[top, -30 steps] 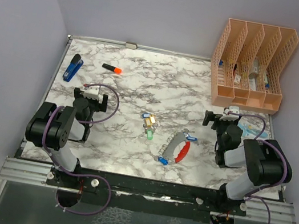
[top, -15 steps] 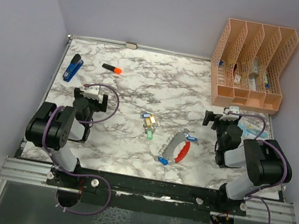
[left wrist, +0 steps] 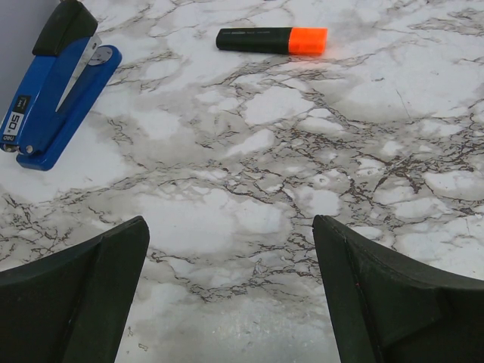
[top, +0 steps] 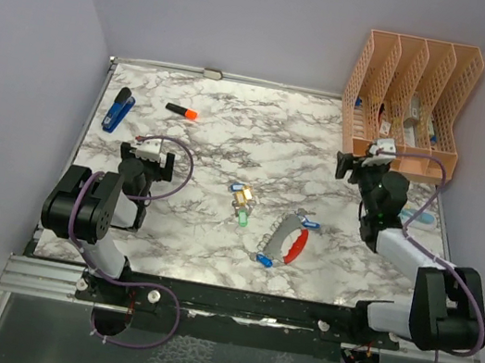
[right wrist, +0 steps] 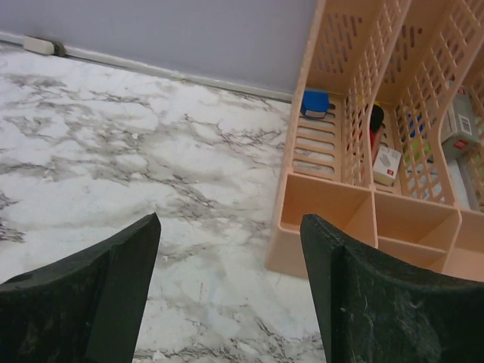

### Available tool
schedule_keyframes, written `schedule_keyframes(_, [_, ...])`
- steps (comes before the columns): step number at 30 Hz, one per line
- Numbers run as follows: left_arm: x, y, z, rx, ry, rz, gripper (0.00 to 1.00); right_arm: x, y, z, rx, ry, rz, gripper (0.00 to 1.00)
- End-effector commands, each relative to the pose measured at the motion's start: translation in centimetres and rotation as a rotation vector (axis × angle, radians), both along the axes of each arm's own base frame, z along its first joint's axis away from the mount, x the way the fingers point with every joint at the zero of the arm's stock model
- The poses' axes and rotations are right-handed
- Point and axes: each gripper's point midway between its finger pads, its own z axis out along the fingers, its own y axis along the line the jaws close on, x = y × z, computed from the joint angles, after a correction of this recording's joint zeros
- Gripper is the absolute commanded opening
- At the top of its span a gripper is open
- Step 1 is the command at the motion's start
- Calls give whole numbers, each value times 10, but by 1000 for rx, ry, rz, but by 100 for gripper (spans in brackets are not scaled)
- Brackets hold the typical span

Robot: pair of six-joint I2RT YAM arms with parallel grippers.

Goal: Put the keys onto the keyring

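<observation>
From above, the keys [top: 241,202] lie in a tight cluster in the middle of the surface [top: 221,145]. The keyring [top: 287,239] lies flat just beside them on your right, with a blue key at each end. You cannot tell whether those two are threaded on.

Your left tool [top: 151,156] sits well to the left of both. Your right tool [top: 357,171] is up by the rack [top: 408,98], well apart from the ring. Nothing stands between either tool and the keys.

Close carelessly on the cluster and you will likely pinch two keys or scatter them. The ring looks free to slide, so a push may shove it rather than open it.

In the left wrist view, the jaws are spread wide with nothing between them, over bare marble. The stapler [left wrist: 53,91] and marker [left wrist: 272,39] lie ahead, so don't sweep them.

In the right wrist view, the jaws are apart and empty. The rack stands close on the right, and a careless swing could clip its corner. Keys and ring are out of both wrist views, so rely on the overhead view as you approach.
</observation>
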Motion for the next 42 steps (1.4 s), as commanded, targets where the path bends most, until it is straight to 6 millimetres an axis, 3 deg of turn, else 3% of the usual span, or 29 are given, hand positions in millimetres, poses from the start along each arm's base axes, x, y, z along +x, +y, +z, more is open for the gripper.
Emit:
schedule_keyframes(1, [7,-2,13,1,-34,-17,92,-3,14,-5,-29,224,82,75])
schedule_keyframes(5, [20,-8,21,3,15,-57,92,-13,19,9,24,251,92,85])
schedule_keyframes(9, [30,-28,26,16,84,-183,92,-31,49,-9,94,401,248,84])
schedule_keyframes(14, [33,-64,48,14,85,-406,92,-61,77,-37,169,529,373,69])
schedule_keyframes(19, [36,-105,76,10,99,-604,92,-76,101,-58,166,657,443,47])
schedule_keyframes(23, [27,-140,76,82,138,-703,92,-93,126,-83,65,759,485,39])
schedule_keyframes(26, [17,-159,76,106,140,-744,92,-104,130,-94,56,802,503,31])
schedule_keyframes(32, [14,-163,77,93,142,-747,92,-113,133,-90,79,777,521,31])
schedule_keyframes(42, [10,-171,68,77,168,-767,92,-136,153,-106,38,839,569,22])
